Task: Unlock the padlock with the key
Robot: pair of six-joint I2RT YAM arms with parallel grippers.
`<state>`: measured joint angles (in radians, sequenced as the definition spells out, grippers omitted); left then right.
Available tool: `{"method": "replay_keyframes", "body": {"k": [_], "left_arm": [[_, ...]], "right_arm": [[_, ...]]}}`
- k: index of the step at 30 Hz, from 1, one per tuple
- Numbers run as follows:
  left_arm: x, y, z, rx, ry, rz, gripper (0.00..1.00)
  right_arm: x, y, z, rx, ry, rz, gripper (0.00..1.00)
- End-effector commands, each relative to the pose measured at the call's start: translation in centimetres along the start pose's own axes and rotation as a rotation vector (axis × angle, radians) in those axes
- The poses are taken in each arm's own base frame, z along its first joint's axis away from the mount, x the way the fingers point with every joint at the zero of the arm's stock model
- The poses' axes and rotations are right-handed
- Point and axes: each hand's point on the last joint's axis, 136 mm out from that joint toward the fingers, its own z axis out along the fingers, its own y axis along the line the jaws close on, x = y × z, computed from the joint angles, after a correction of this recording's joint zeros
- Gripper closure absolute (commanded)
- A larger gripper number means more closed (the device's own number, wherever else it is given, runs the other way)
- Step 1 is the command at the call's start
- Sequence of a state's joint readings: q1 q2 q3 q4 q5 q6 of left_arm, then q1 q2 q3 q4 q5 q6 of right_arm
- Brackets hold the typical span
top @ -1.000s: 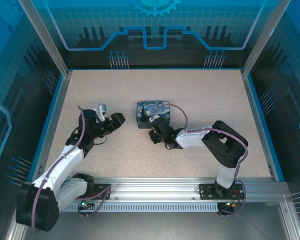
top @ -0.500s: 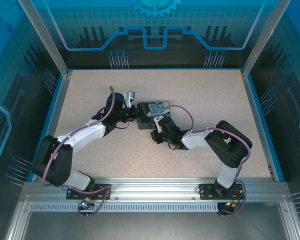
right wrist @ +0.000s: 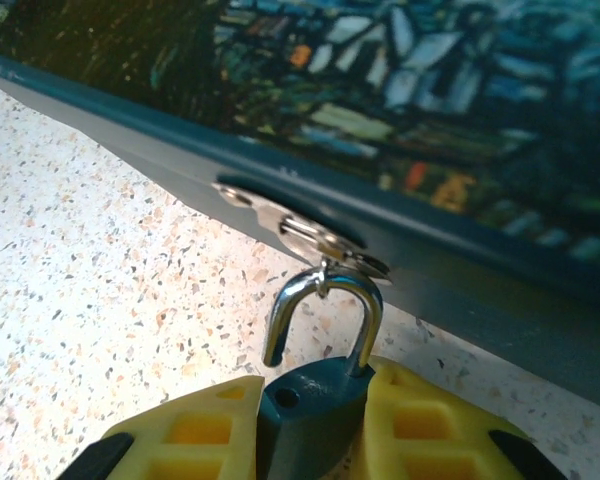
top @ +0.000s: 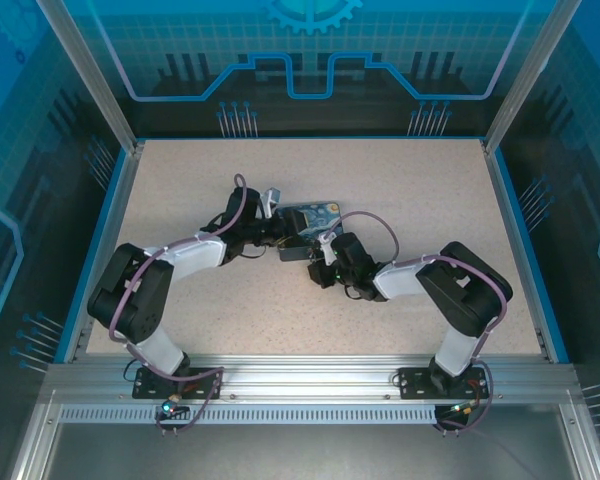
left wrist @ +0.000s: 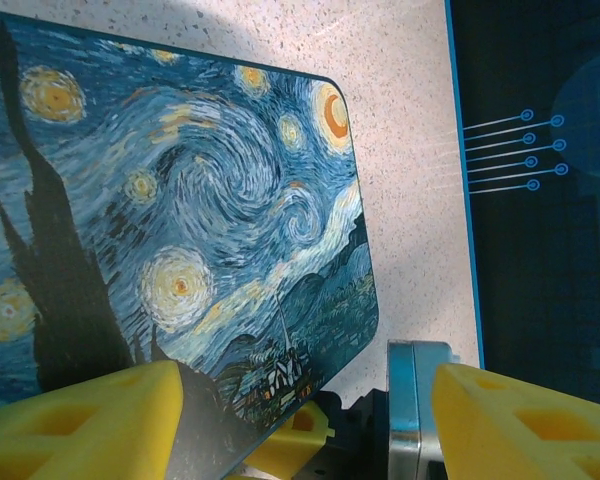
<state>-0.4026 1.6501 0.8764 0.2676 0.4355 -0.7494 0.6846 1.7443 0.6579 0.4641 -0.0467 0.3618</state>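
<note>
Between the right gripper's ribbed yellow plastic fingers sits the padlock, pinched by its smooth dark metal body. Just ahead, its curved silver shackle rises, one leg standing free of the body, and hooks through a small steel hasp on the tin. The painted swirls beyond are blurred. The left gripper stands spread over the tin's glossy blue-and-yellow lid, its fingers cut off below. Speckled table lies past it.

The left arm and right arm are bent inward toward each other, the left gripper held spread wide, the right gripper pinched narrow.
</note>
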Motion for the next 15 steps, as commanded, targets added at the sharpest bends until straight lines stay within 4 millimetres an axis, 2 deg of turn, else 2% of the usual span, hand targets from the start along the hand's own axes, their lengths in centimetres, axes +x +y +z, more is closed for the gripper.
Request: {"method": "replay_keyframes", "body": {"k": [1,6,15], "left_arm": [[2.1,2.2,-0.1,-0.054,0.033,0.001,0.32],[3.0,3.1,-0.6,-0.067,0.033,-0.023,0.32],[4.0,3.5,-1.8,-0.069,0.014,-0.05,0.32]], "right_arm": [[-0.2,0.0,-0.8,-0.074,-0.025,0.051,0.94],[-0.4,-0.5,-1.2,-0.137,-0.064,0.133,0.94],[-0.3,-1.4,-1.2,-0.188,-0.081,0.223,0.95]]}}
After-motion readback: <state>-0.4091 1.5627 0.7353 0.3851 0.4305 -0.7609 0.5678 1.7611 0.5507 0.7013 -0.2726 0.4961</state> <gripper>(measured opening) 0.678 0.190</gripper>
